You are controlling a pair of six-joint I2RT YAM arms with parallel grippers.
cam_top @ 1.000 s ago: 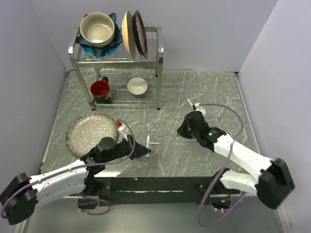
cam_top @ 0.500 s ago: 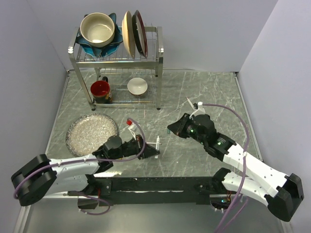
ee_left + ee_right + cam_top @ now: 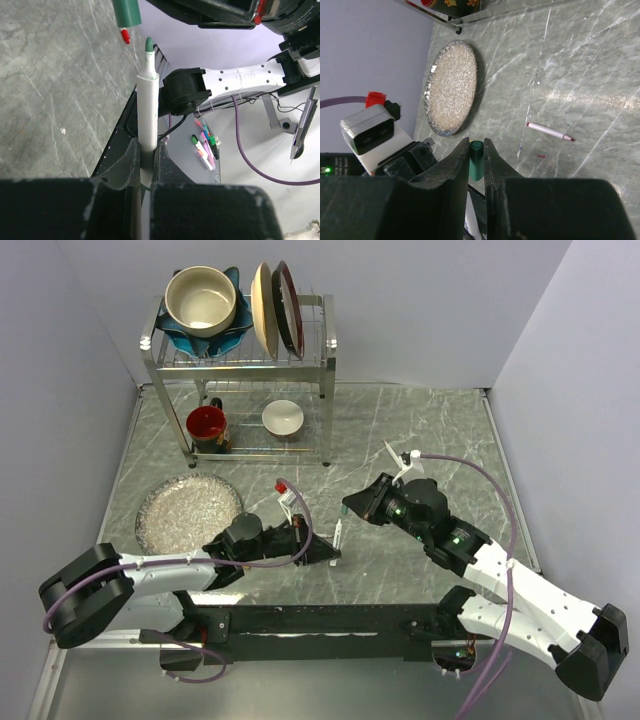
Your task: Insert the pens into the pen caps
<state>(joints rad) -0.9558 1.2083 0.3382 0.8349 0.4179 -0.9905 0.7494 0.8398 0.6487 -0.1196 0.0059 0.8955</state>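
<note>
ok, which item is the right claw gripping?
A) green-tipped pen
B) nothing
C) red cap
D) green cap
D: in the right wrist view a green cap sits pinched between the fingers of the right claw, while the green-tipped white pen stands in the left claw.

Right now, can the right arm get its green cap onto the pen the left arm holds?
Probably yes. The left pincer holds the pen with its tip bare. The green cap in the right pincer sits just beyond it, nothing between, only slightly off-line.
</note>
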